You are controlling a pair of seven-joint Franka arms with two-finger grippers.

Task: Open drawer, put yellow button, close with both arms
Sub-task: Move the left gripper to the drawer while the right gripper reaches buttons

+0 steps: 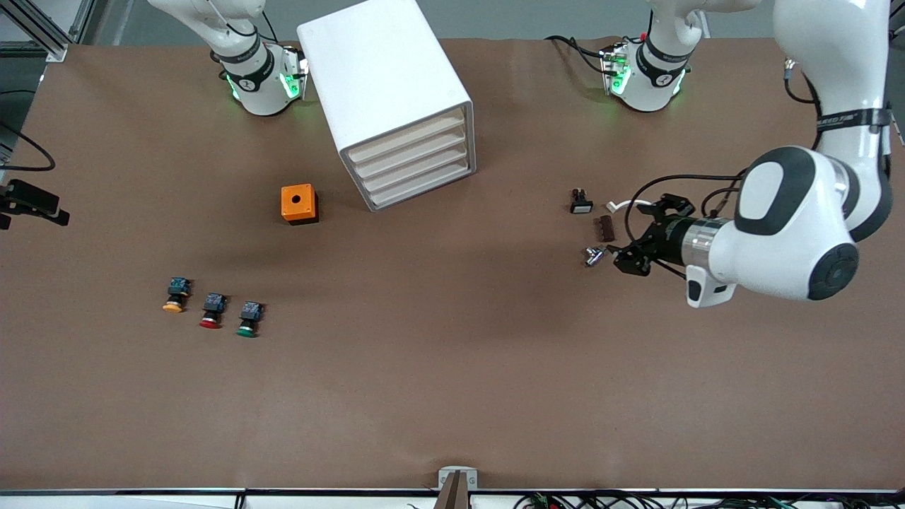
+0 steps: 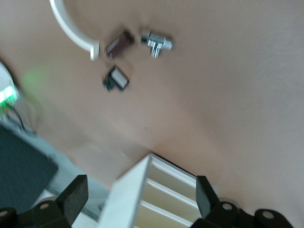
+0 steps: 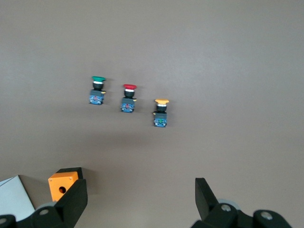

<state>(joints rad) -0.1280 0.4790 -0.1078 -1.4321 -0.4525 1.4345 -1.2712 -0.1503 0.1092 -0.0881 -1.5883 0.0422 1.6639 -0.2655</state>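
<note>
The cabinet (image 1: 385, 85) stands between the 2 arm bases, and all 4 of its drawers are closed. The drawer (image 1: 408, 138) for the task is the top one; it is not yet pulled out.

The yellow button (image 1: 174, 295) lies on the table toward the right arm's end, at the end of a row of 3, just beside the red button (image 1: 211, 311), with the green button (image 1: 248, 319) after that. An orange box (image 1: 299, 203) sits between this row and the cabinet.

The left gripper (image 1: 621, 253) hangs high over the table near a small metal fitting (image 1: 594, 256), a brown part (image 1: 606, 227) and a black switch (image 1: 580, 201); its jaws stand wide open and hold nothing. The right gripper (image 3: 140, 202) shows at the left edge of the front view, high over the table with the 3 buttons below it, jaws also wide open and empty.

I think the button is light and stiff, but small and easy to knock over. The smooth rounded cap may slip, so the square black-and-blue body looks the better place to grip, with care not to touch the red neighbour. The drawer front seems shallow, with little edge to hook.
</note>
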